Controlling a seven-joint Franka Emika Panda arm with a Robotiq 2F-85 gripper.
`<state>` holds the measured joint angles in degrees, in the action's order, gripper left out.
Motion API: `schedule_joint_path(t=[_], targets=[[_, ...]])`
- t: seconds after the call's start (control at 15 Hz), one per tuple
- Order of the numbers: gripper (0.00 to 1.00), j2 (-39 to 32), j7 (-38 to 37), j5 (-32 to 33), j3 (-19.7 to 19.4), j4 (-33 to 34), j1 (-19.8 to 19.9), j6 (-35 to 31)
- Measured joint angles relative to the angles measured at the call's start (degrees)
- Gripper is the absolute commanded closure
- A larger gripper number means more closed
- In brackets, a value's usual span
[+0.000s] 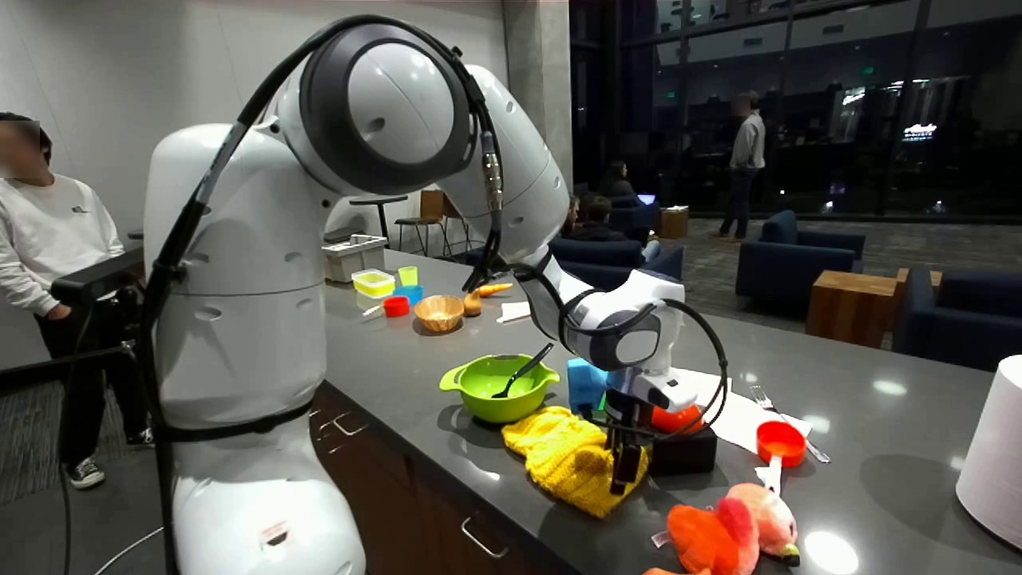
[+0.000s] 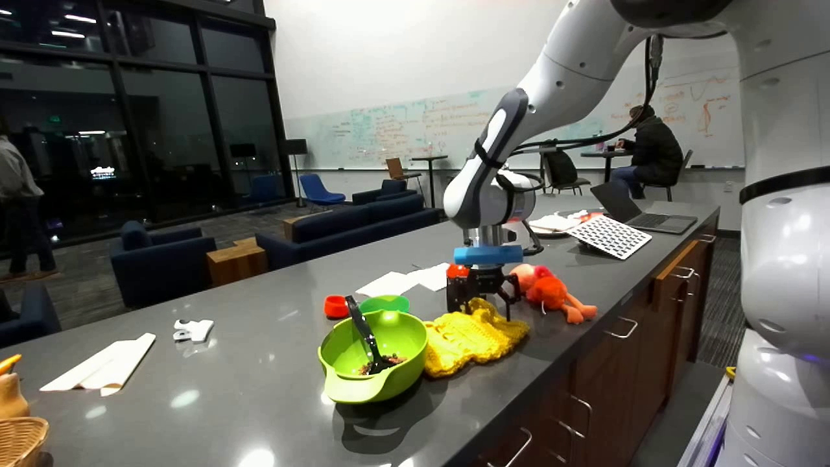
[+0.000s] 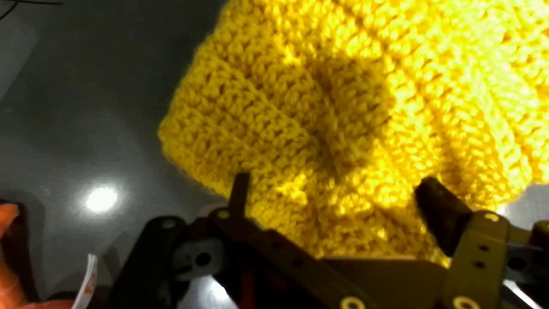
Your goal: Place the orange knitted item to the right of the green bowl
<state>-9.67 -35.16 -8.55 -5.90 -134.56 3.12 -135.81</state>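
1. The yellow knitted piece [image 2: 476, 337] lies rumpled on the bench [image 2: 259, 363], to the right of the lime-green bowl [image 2: 405, 331] in an exterior view; the two are just beside each other, and whether they touch cannot be made out.
2. In an exterior view the lime-green bowl [image 1: 499, 409] stands farther off than the knitted piece and to its left.
3. The hand [image 3: 335, 182] points down over the end of the piece that lies away from the bowl. Its fingers [image 3: 441, 214] are well apart, with yellow ribbed fabric showing between them in the wrist view. I cannot tell whether the tips press on it.
4. A black serving spoon [image 2: 367, 334] leans in the lime-green bowl, its handle rising past the rim, with brown bits [image 2: 393, 360] at the bottom.
5. In an exterior view a darker green bowl [image 2: 385, 302] sits beyond the lime-green one, partly hidden, with a small red cup [image 2: 336, 307] to its left.
6. An orange and pink plush toy [image 2: 548, 290] lies right of the knitted piece in both exterior views.
7. A black box [image 1: 687, 455] stands near the hand, on its right in an exterior view, with a red thing [image 1: 675, 418] on top.
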Motion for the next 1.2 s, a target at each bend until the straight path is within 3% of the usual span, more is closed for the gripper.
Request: schedule_joint_path(t=[0.6,0.87,1.2], targets=[[0.96,0.43,5.35,-0.01,-0.03,0.38,0.01,-1.92],[0.98,0.92,5.72,1.00,-0.23,0.38,0.00,-1.80],[0.97,2.23,4.17,7.95,-1.24,0.64,0.00,2.16]])
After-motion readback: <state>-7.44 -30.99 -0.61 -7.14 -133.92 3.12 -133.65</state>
